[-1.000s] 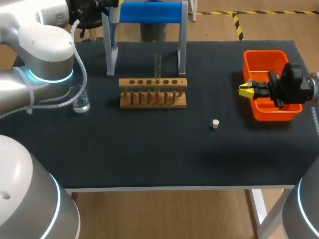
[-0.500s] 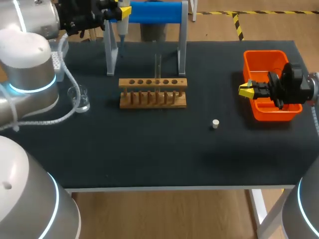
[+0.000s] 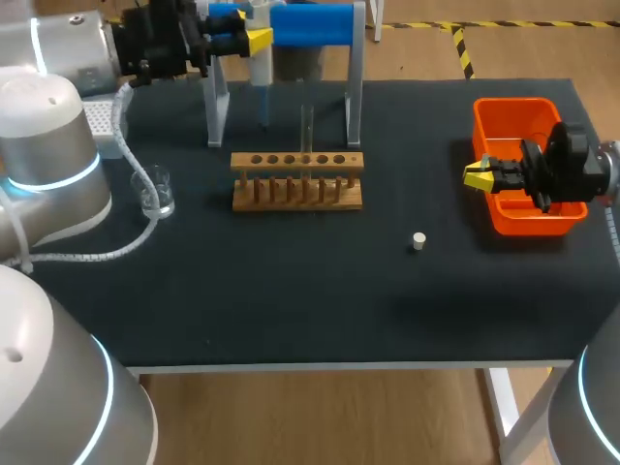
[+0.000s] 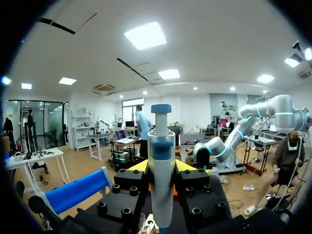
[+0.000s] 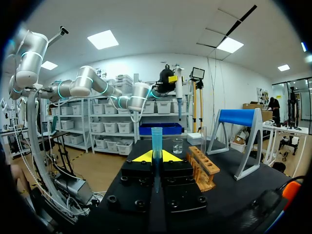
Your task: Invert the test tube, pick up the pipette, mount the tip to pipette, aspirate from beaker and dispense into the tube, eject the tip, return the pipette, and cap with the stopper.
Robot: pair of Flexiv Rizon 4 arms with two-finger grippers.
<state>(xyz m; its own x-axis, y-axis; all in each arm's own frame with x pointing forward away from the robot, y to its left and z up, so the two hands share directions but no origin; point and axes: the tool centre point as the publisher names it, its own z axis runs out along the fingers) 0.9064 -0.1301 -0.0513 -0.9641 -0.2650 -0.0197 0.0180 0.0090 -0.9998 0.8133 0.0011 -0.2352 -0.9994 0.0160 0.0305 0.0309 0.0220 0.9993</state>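
Note:
My left gripper [image 3: 254, 41] is shut on the white pipette [image 3: 262, 70], which hangs upright in front of the blue-roller stand [image 3: 315, 24], behind the wooden rack [image 3: 297, 180]. In the left wrist view the pipette [image 4: 161, 180] stands between the fingers of that gripper [image 4: 161, 168]. A clear test tube [image 3: 306, 126] stands upright in the rack. The beaker [image 3: 155, 192] sits left of the rack, and the white stopper [image 3: 418, 241] lies on the mat. My right gripper [image 3: 475, 176] hovers beside the orange bin [image 3: 523, 218], shut on a blue pipette tip [image 5: 156, 139].
A white tip box [image 3: 97, 118] sits at the far left, under my left arm. The stand's grey legs [image 3: 353, 97] rise just behind the rack. From the right wrist, the rack [image 5: 204, 168] and beaker [image 5: 178, 145] lie ahead of the gripper.
My left arm has carried the pipette to the right, from behind the stand's left leg to in front of the blue roller. The right arm has kept still.

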